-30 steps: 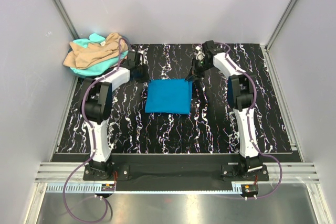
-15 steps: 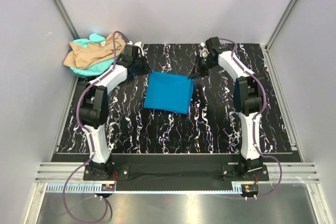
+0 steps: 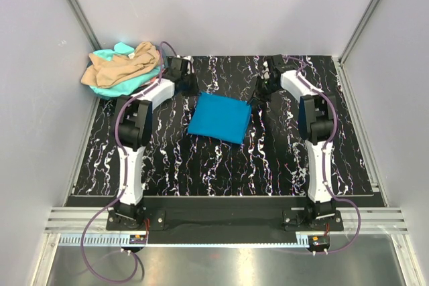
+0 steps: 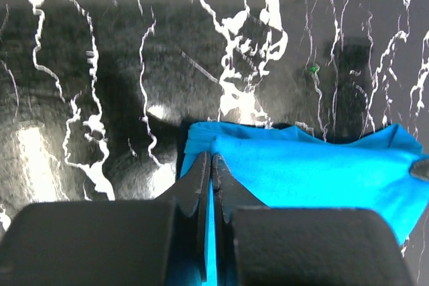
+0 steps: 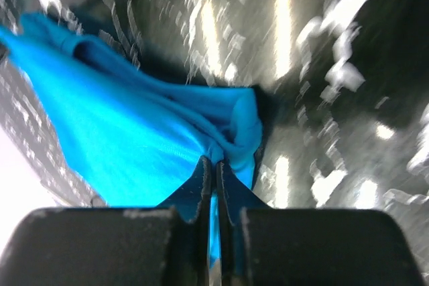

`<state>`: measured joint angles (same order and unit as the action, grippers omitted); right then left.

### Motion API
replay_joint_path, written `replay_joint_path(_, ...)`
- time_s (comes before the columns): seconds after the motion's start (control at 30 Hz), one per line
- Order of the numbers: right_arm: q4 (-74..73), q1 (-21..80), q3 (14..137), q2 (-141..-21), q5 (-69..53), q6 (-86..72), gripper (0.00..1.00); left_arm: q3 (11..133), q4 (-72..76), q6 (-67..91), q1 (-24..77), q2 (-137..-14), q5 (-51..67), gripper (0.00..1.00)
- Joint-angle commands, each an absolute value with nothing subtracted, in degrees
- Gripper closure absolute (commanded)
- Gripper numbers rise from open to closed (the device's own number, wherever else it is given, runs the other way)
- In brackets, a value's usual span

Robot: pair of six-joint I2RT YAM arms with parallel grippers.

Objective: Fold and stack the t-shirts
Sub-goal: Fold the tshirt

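Top external shows the blue shirt (image 3: 219,118) folded on the worktop (image 3: 201,165). Its eleven and one o'clock corners are pinched tight by the left pincer (image 4: 211,165) and right pincer (image 5: 215,165). The tan shirt (image 3: 120,65) and mint shirt (image 3: 107,54) sit heaped at ten o'clock, not folded yet.

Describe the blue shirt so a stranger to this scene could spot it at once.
On the black white-veined table, near its middle, lies the blue t-shirt, folded flat. The left tool and right tool each pinch a far corner. Unlike the tan shirt and mint shirt heaped at the far left corner, it is neat and alone.
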<state>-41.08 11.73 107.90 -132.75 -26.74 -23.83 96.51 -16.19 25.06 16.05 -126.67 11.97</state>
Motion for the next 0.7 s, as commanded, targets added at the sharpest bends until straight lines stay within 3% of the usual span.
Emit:
replay_joint_path(0.0, -41.39, 10.72, 113.72, -135.35, -22.94, -22.68, 0.92, 103.61, -18.7, 24.0, 15.91, -128.05, 7.04, 0.95)
replay_joint_path(0.03, -41.31, 10.72, 113.99, -135.61, -22.77, -22.76, 0.92, 104.41, -19.5, 23.91, 15.91, -128.14, 6.25, 0.91)
replay_joint_path(0.07, -41.05, 10.72, 114.08, -135.62, -21.63, -22.76, 0.91, 105.11, -20.03, 23.82, 16.0, -127.88, 4.67, 0.73)
replay_joint_path(0.27, -42.0, 10.55, 115.92, -137.55, -19.0, -21.54, 0.84, 102.14, -24.34, 23.9, 16.43, -120.07, 0.27, 0.39)
replay_joint_path(0.37, -45.51, 10.37, 118.21, -137.99, -14.44, -19.69, 0.68, 98.81, -25.84, 23.03, 17.66, -113.92, 0.18, 0.39)
replay_joint_path(0.43, -48.76, 10.37, 120.22, -136.94, -11.88, -17.59, 0.61, 96.43, -26.19, 22.76, 18.63, -109.63, 1.14, 0.46)
replay_joint_path(0.57, -52.02, 10.37, 120.67, -132.99, -6.42, -16.26, 0.56, 86.52, -22.95, 23.99, 22.14, -104.96, 7.53, 0.55)
replay_joint_path(0.67, -52.39, 10.55, 119.01, -129.74, -10.86, -16.96, 0.55, 81.66, -19.6, 25.57, 23.29, -104.76, 10.8, 0.62)
